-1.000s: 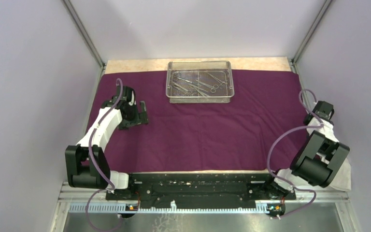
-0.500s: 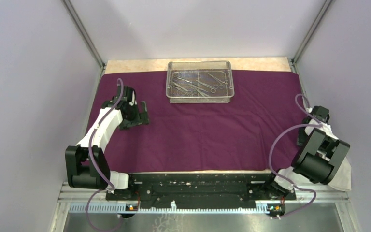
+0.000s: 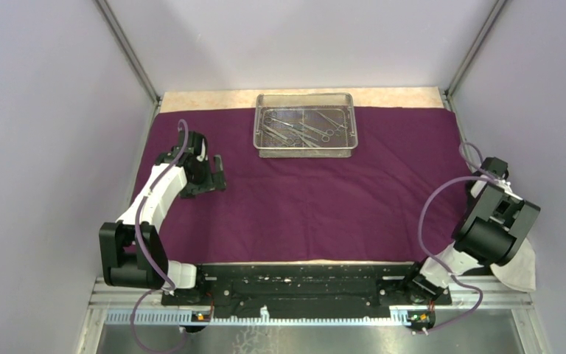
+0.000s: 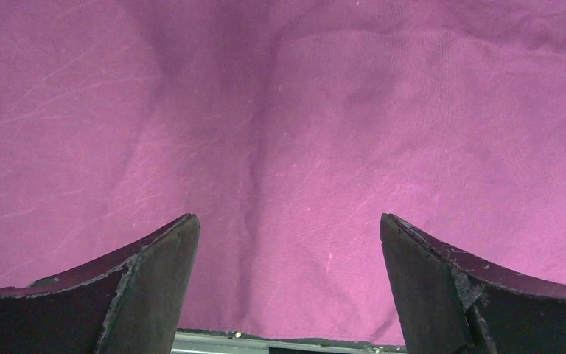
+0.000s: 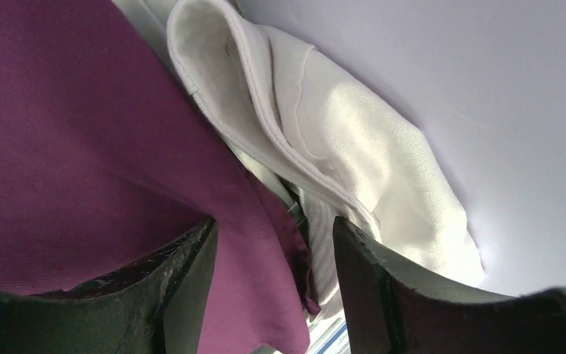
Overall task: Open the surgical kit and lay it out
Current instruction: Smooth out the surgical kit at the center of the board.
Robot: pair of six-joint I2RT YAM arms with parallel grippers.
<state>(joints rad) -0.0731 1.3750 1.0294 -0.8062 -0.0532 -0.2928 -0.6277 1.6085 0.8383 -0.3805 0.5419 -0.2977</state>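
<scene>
Wrap: the purple cloth wrap (image 3: 317, 199) lies flat across the tabletop (image 3: 206, 100), so the opening step looks done.
Tray: the wire-mesh tray (image 3: 304, 153) sits on the wrap at far centre, with the steel instruments (image 3: 298, 129) piled inside it.
Left tool: the left tool (image 4: 287, 228) is spread wide and holds nothing, hovering over the wrap's left part.
Right tool: the right tool (image 5: 274, 225) has its jaws parted at the wrap's right edge. The cloth's corner lies loosely between them, unpinched, with the white cloth (image 5: 354, 147) just beside.
Step in hand: probably tidying that right edge.
Next move: reach to the tray, pinch one slim instrument without snagging its neighbours, and lay it on bare wrap.
</scene>
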